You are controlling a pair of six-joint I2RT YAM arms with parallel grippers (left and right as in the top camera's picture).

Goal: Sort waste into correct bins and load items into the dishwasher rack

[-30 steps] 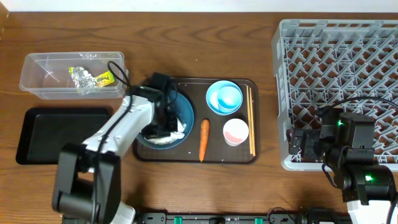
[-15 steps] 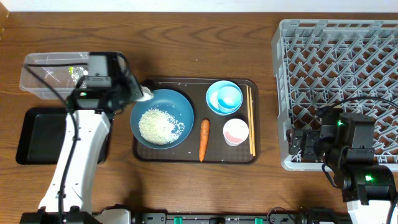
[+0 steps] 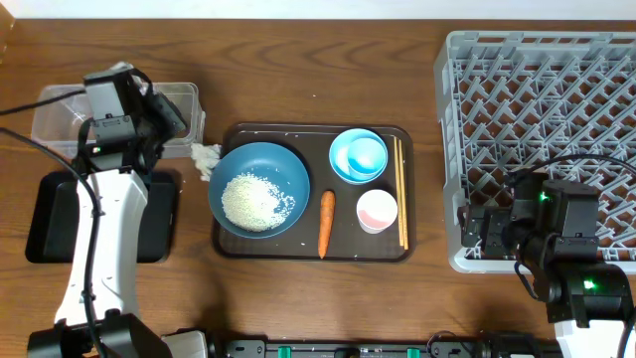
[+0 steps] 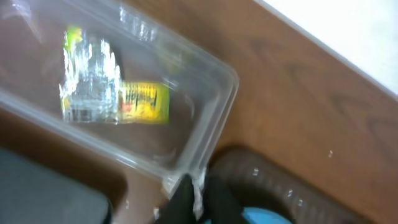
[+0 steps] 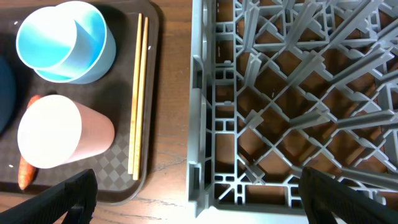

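Scrap (image 3: 206, 158) sits on the table, just outside the tub (image 3: 55, 129); your left gripper is nearly shut, holding nothing. Right gripper (image 5: 196, 186) is spread, empty.

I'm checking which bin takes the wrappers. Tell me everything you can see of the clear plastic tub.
The clear plastic tub is a see-through rectangular box with rounded corners and a lipped rim, open-topped, upright on the wooden table at far left, beyond the black tray. Inside lie crumpled silver foil and a yellow wrapper scrap. The left arm hides part of it overhead. The left gripper, nearly shut and empty, hovers over its right part.
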